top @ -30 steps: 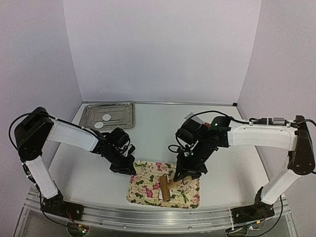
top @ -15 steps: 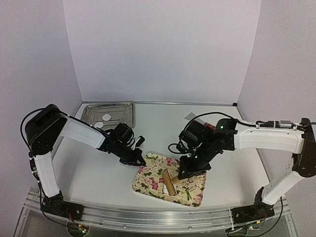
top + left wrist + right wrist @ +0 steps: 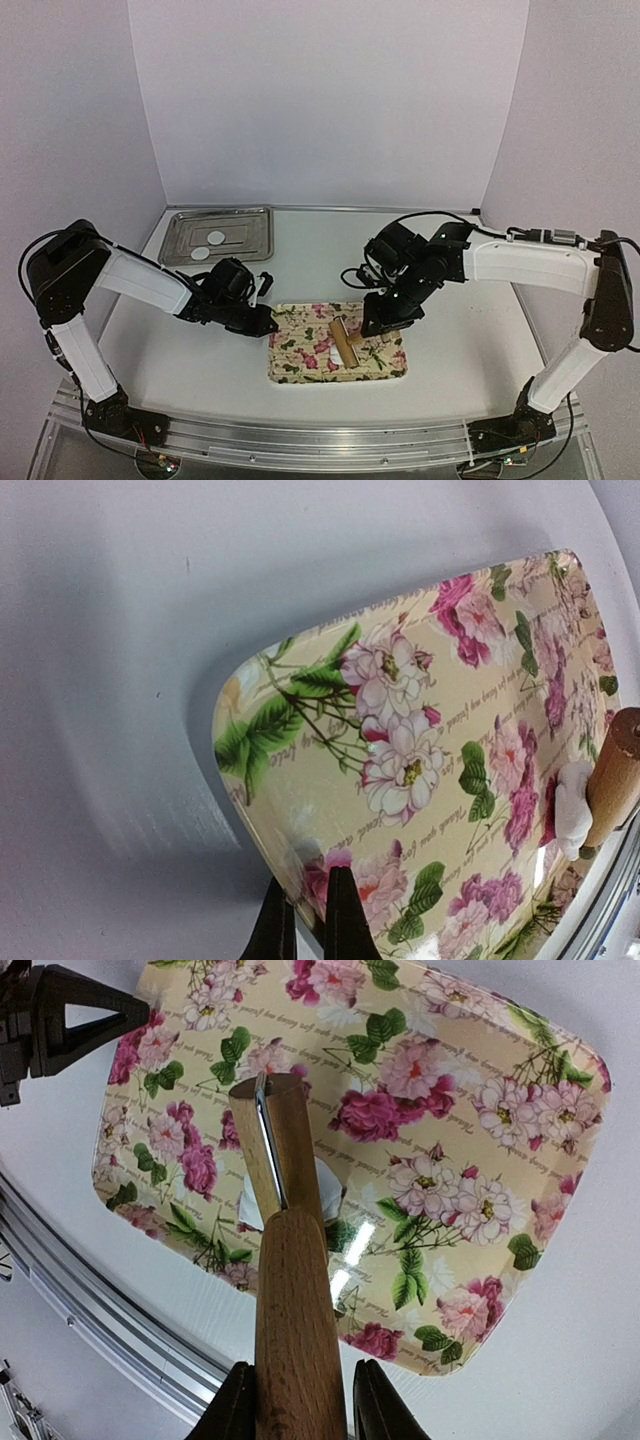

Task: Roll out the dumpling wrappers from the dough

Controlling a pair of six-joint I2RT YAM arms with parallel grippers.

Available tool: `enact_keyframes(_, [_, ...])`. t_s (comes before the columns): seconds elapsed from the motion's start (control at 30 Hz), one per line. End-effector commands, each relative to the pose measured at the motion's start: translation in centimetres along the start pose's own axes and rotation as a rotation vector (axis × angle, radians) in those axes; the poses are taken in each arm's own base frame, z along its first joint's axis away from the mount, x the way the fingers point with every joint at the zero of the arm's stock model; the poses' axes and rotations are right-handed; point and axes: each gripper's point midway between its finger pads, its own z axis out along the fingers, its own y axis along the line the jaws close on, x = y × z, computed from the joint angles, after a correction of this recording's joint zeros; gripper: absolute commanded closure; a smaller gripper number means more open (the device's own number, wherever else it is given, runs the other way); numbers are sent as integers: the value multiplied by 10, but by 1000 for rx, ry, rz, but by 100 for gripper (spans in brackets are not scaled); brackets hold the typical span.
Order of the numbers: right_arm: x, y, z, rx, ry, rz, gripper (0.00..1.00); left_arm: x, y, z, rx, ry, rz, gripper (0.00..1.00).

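A flowered tray (image 3: 300, 355) lies at the near middle of the table. My left gripper (image 3: 268, 322) is shut on its left rim; in the left wrist view the fingers (image 3: 340, 920) pinch the tray's edge (image 3: 262, 830). My right gripper (image 3: 375, 322) is shut on the handle of a wooden rolling pin (image 3: 345, 342), which lies across a white lump of dough (image 3: 328, 1178) on the tray (image 3: 470, 1140). The pin (image 3: 290, 1260) hides most of the dough, whose end shows in the left wrist view (image 3: 573, 805). Two dumpling wrappers (image 3: 215, 238) (image 3: 201, 254) lie in a metal tray.
The metal tray (image 3: 250, 225) stands at the back left near the wall. A metal rail (image 3: 320, 440) runs along the table's near edge just in front of the flowered tray. White walls close the table at the back and sides.
The flowered tray has slid away from the near edge and turned square to it, held by my left gripper. The rolling pin and my right gripper have moved back with it.
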Motion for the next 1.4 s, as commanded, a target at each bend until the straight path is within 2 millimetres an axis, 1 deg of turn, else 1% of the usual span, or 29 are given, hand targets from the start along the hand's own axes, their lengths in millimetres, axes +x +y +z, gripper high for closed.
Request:
enact_keyframes(0.0, [43,-115,29,502,211,4,100,50,28,-6,-98,146,60,100])
enact_keyframes(0.13, [46,-112,48,489,265,14,100,58,30,1,-81,157,64,100])
enact_keyframes(0.23, [45,-105,62,456,286,30,100,65,32,3,-71,167,61,100])
enact_keyframes(0.33, [44,-100,71,455,297,36,100,65,30,5,-53,151,68,100])
enact_keyframes(0.5, [45,-98,86,464,331,48,100,66,25,6,-23,152,77,100])
enact_keyframes(0.77, [32,-88,101,449,321,60,100,62,23,3,-30,133,95,100])
enact_keyframes(0.9, [29,-76,112,403,343,72,100,61,23,1,-34,126,99,100])
enact_keyframes(1.07, [26,-69,117,382,341,90,100,61,21,0,-27,124,102,100])
enact_keyframes(1.23, [25,-56,123,332,351,107,100,61,19,0,-23,123,105,100])
enact_keyframes(1.37, [23,-49,128,320,353,109,100,61,19,1,-24,124,106,100])
